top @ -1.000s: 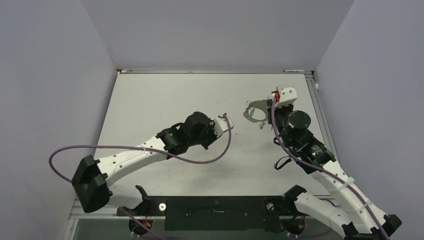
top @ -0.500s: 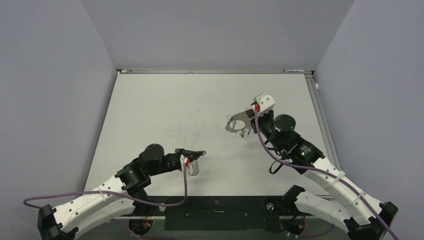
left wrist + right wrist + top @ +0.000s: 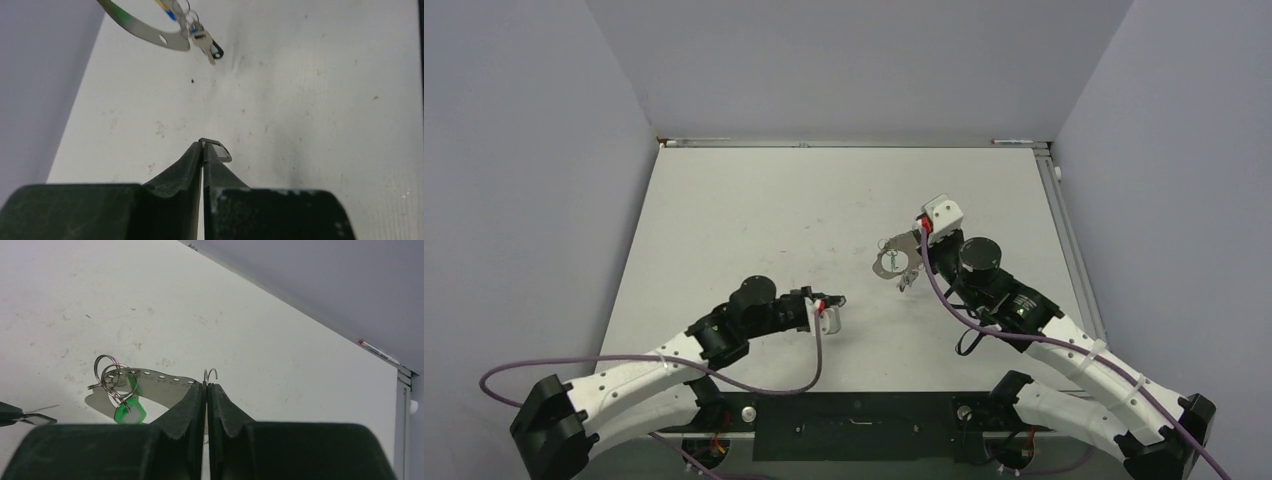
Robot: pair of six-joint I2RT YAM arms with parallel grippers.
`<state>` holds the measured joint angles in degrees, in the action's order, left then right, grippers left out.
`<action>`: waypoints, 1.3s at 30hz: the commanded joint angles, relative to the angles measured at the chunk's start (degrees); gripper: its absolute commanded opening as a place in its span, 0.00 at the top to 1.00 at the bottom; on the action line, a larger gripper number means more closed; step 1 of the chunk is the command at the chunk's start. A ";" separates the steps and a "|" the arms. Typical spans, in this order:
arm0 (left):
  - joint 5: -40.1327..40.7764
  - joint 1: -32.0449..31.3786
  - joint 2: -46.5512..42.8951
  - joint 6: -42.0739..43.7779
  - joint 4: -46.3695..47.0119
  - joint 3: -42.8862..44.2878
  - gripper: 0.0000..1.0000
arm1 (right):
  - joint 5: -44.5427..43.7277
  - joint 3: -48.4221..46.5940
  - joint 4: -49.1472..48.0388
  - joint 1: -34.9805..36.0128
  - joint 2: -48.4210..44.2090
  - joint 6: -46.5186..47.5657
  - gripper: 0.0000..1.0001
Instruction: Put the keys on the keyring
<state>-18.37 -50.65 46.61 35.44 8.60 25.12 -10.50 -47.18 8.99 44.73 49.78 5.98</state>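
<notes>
Silver keyring (image 3: pixel 159 386) is clear of the worktop (image 3: pixel 300 365), its wire end pinched in my right jaws. A green key (image 3: pixel 129 413) hangs from it. Well apart from the keyring, my left jaws are closed on a small dark piece (image 3: pixel 220 151) I cannot identify.

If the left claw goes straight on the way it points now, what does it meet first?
Probably the keys hanging from the keyring in the right claw; nothing shows before them. Height is unclear, so the left claw, holding a dark loop, may pass under.
</notes>
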 commanded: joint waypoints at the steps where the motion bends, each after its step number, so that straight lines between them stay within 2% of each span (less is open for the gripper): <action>1: 9.40 0.11 11.05 0.43 3.44 5.62 1.00 | -6.38 0.64 -4.63 0.09 -0.43 -0.47 0.95; 6: 21.88 -0.80 21.63 6.77 0.66 9.89 1.00 | -7.89 1.32 -4.83 0.09 -2.49 -1.00 0.95; 13: 28.89 -4.94 29.39 11.35 0.01 10.76 1.00 | -10.13 2.00 -5.00 0.09 -4.08 -1.98 0.95; 16: 28.00 -6.18 33.38 9.51 -1.05 12.11 1.00 | -10.50 1.79 -4.53 0.09 -4.07 -2.22 0.95; 22: 21.35 -6.74 36.38 5.27 -7.33 16.11 0.99 | -10.61 1.65 -3.89 0.09 -5.25 -2.49 0.95; 24: 19.42 -6.78 36.44 5.25 -8.07 15.66 0.91 | -10.60 1.57 -3.74 0.10 -5.43 -2.53 0.95; 26: 16.00 -6.99 36.27 4.68 -8.50 15.34 0.77 | -10.64 1.54 -3.70 0.11 -5.53 -2.62 0.95; 28: 14.34 -7.17 35.96 4.18 -10.94 15.31 0.68 | -10.69 1.52 -3.54 0.09 -5.57 -2.64 0.95; 34: 10.35 -7.13 32.28 2.23 -14.09 14.93 0.47 | -11.06 1.39 -3.12 0.09 -5.92 -2.76 0.95; 39: 8.40 -4.87 26.58 -5.34 -11.98 14.57 0.37 | -11.20 1.42 -3.17 0.09 -5.93 -2.92 0.95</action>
<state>-6.20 -57.34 78.76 37.39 -4.62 39.22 -20.21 -45.25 8.64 44.73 45.23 3.79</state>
